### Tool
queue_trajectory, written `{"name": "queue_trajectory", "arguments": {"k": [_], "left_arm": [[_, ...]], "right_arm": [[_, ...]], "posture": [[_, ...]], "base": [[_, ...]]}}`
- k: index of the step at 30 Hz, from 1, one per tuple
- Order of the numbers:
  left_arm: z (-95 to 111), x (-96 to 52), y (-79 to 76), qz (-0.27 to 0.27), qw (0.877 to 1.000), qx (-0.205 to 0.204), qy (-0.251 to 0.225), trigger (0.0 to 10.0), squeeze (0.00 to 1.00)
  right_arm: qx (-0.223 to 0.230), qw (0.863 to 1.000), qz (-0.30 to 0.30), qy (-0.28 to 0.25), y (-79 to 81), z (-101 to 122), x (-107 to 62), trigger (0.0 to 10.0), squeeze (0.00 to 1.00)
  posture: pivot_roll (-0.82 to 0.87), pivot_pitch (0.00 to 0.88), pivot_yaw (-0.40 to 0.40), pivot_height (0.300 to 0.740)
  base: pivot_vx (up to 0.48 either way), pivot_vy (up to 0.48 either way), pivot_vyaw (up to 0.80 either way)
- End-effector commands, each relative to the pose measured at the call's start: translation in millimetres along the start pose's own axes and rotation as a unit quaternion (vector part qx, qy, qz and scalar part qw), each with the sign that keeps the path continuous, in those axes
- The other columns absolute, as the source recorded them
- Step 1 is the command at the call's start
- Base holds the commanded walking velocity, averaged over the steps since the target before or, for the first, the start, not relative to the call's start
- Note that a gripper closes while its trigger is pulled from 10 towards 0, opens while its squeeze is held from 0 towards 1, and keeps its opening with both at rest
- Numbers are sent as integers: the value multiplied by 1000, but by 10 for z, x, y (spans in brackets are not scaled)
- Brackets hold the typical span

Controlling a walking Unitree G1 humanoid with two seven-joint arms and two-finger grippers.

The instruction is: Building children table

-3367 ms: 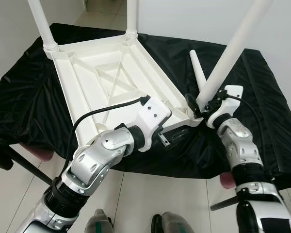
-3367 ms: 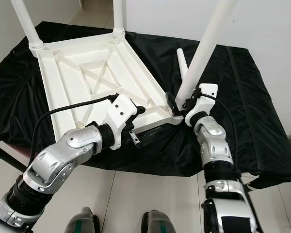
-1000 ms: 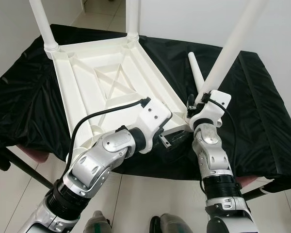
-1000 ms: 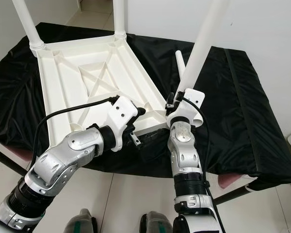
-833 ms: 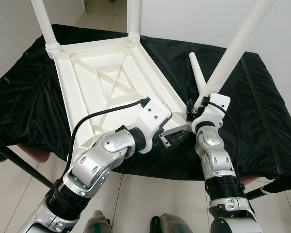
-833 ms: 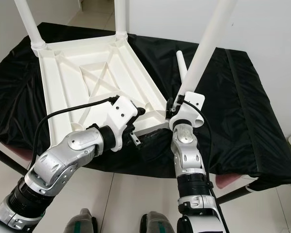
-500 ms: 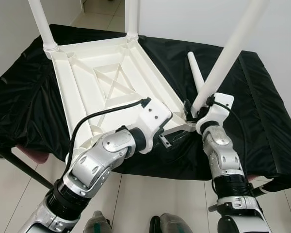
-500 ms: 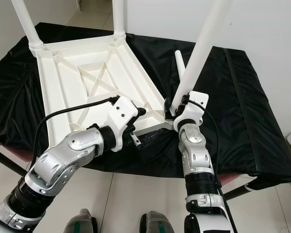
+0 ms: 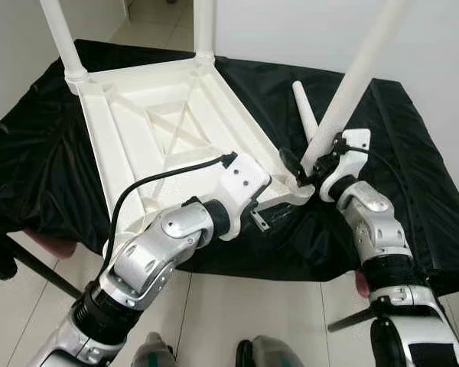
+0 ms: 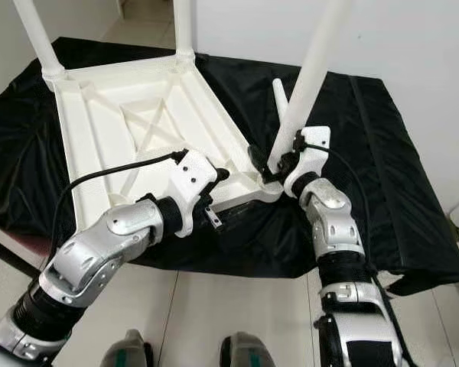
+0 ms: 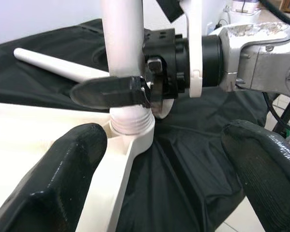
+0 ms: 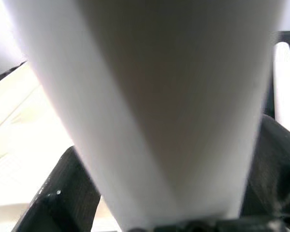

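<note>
Black cloth (image 9: pixel 38 145) covers the desk, where the white plastic tabletop (image 9: pixel 161 130) lies upside down, two legs upright at its far corners. At its near right corner a third leg (image 9: pixel 348 88) leans in its socket (image 11: pixel 130 128), pinched low down by the right claw (image 9: pixel 302 170); that forearm rises from below, wrist bent toward the corner. The left claw (image 11: pixel 159 159) hovers spread just before the same corner, its arm bent across the front edge. A loose leg (image 9: pixel 304 111) lies on the cloth behind.
</note>
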State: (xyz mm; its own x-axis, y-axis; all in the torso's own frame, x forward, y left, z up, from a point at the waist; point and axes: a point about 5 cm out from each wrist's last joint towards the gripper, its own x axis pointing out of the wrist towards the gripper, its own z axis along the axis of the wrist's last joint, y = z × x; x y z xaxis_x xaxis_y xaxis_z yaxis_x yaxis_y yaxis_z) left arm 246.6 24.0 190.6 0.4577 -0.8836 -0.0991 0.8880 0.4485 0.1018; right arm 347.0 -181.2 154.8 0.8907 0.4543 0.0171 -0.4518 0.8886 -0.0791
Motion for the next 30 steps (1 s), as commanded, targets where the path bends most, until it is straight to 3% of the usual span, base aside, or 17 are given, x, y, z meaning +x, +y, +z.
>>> {"name": "queue_trajectory", "arguments": {"k": [1,3,4,5,6,7,8,22,23,24,25,29,30], "left_arm": [[-13,7,4,-17,1000,5,6,10000,0],[-13,7,4,-17,1000,5,6,10000,0],[-9,7,8,-15,1000,5,5,10000,0],[-9,7,8,-15,1000,5,5,10000,0],[-3,5,13,-12,1000,5,3,10000,0],[-3,5,13,-12,1000,5,3,10000,0],[-4,4,12,-11,1000,5,3,10000,0],[2,8,3,-8,1000,3,1,10000,0],[-1,8,-5,-9,1000,3,1,10000,0],[-2,8,-10,-10,1000,2,1,10000,0],[-3,9,-15,-11,1000,1,1,10000,0],[-4,9,-19,-12,1000,0,1,10000,0],[-8,8,-23,-12,1000,-1,2,10000,0]], "right_arm": [[-3,1000,18,11,-7,-53,32,10000,0],[-3,1000,18,11,-7,-53,32,10000,0],[-5,1000,26,17,-13,-77,47,8039,0],[-5,1000,26,17,-13,-77,47,8039,0],[-8,999,41,31,-23,-133,72,980,0],[-8,999,41,31,-23,-133,72,980,0],[-8,998,43,35,-25,-148,76,0,0],[4,998,55,44,-48,-231,74,0,0],[10,998,46,40,-56,-238,74,8588,0],[15,998,39,38,-61,-242,75,8588,0],[16,999,29,40,-70,-249,75,10000,0],[8,999,4,49,-85,-272,74,10000,0],[3,998,-31,56,-75,-290,80,10000,0]], "posture": [[-43,5,-33,740],[-43,5,-33,740],[-38,4,-37,740],[-38,4,-37,740],[-31,0,-42,740],[-31,0,-42,740],[-31,0,-42,740],[-31,3,-46,740],[-35,9,-45,740],[-35,9,-45,740],[-36,12,-46,740],[-36,12,-46,740],[-39,15,-44,740]], "base": [[0,0,0],[0,0,0],[0,0,0],[0,0,0],[0,0,0],[0,0,0],[0,0,0],[0,0,0],[0,0,0],[0,0,0],[0,0,0],[0,0,0],[0,0,0]]}}
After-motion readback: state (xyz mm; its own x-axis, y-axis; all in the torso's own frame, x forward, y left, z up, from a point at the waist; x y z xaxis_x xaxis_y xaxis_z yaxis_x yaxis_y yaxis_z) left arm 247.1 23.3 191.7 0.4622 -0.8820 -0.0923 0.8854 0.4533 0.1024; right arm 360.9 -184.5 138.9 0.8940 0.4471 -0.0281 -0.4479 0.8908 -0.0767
